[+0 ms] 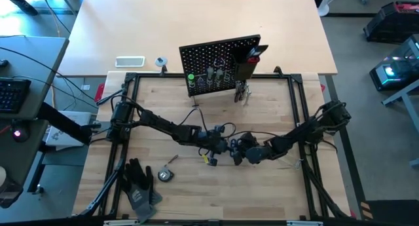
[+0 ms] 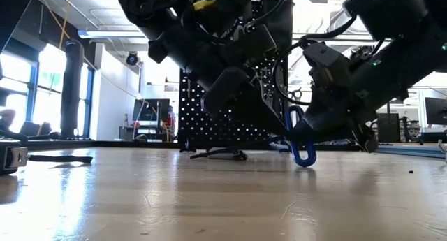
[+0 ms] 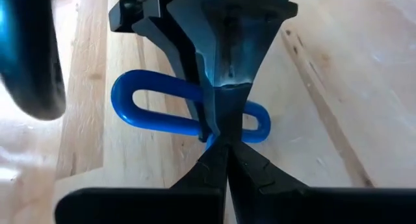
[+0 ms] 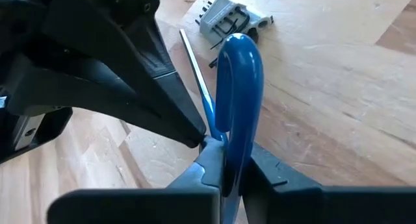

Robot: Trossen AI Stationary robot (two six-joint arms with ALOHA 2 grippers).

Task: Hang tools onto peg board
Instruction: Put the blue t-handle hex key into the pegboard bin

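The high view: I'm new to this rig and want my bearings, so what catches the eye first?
Both arms meet at mid-table, the left tool and right tool shut together on one blue-handled hex key, its loop hanging near the wood in the low view. Behind them, at the table's far edge, stands the black peg board, some tools hung already. Black gloves lie near the front left.

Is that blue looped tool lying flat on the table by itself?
No. In the low view the blue looped tool stands upright, gripped between both arms' jaws, only its lower end near the wooden table.
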